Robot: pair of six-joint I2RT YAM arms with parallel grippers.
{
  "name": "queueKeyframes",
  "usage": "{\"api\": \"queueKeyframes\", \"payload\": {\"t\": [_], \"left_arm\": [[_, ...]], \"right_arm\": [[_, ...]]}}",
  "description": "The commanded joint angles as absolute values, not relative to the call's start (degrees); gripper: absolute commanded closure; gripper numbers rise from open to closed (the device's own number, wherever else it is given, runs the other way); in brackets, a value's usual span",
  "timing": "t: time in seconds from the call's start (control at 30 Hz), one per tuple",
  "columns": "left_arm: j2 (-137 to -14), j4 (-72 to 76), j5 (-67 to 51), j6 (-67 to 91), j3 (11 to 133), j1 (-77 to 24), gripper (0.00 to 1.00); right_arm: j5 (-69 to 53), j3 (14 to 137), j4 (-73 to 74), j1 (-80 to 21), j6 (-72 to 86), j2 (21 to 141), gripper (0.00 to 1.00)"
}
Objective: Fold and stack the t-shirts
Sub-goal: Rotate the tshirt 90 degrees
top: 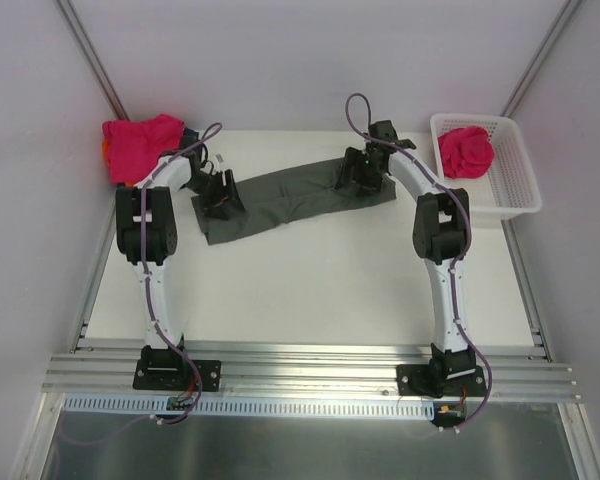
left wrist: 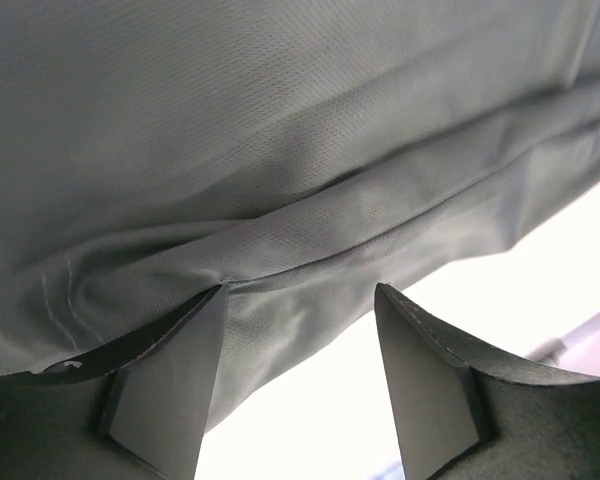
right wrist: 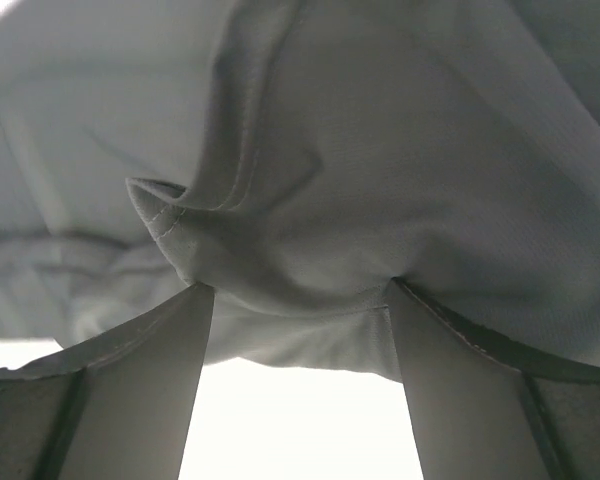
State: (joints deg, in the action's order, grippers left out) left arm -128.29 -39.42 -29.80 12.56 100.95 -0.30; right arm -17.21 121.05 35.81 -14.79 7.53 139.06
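A dark grey t-shirt (top: 290,205) lies in a long crumpled band across the back of the table. My left gripper (top: 220,196) is down at its left end. In the left wrist view the gripper (left wrist: 300,290) stands open, with the folded grey edge (left wrist: 310,240) reaching between the fingertips. My right gripper (top: 361,176) is over the shirt's right end. In the right wrist view it (right wrist: 298,285) is open too, with a bunched hem of the grey cloth (right wrist: 280,260) sagging between the tips. A bright pink t-shirt (top: 140,146) sits folded at the back left. Another pink t-shirt (top: 466,151) lies in the basket.
The white lattice basket (top: 507,190) stands at the back right corner. A bit of orange cloth (top: 107,150) shows under the left pink pile. Grey walls close in the back and sides. The white tabletop (top: 310,290) stretches toward the aluminium rail (top: 310,370) at the front.
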Motion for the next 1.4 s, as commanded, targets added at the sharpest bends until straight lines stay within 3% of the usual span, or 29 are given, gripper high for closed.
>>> {"api": "queueKeyframes", "payload": {"t": [0.0, 0.37, 0.83, 1.17, 1.37], "left_arm": [[-123.58, -44.47, -34.18, 15.29, 93.63, -1.05, 0.39], [-113.22, -46.23, -38.41, 18.1, 78.5, -7.98, 0.43], [-106.8, -46.76, -36.39, 17.94, 77.86, -22.41, 0.44], [-106.34, -46.84, -26.9, 12.05, 86.48, -21.27, 0.44], [-110.3, -48.34, -25.49, 10.81, 88.77, -14.07, 0.49]], "right_arm": [[-16.17, 125.59, 36.04, -14.24, 8.96, 140.89, 0.25], [-17.05, 129.64, 34.89, -11.87, 9.05, 142.82, 0.23], [-20.04, 133.51, 33.13, -10.99, 10.37, 143.09, 0.23], [-21.45, 130.61, 32.52, -10.99, 10.81, 138.78, 0.23], [-21.1, 130.96, 32.26, -10.9, 10.72, 139.39, 0.22]]}}
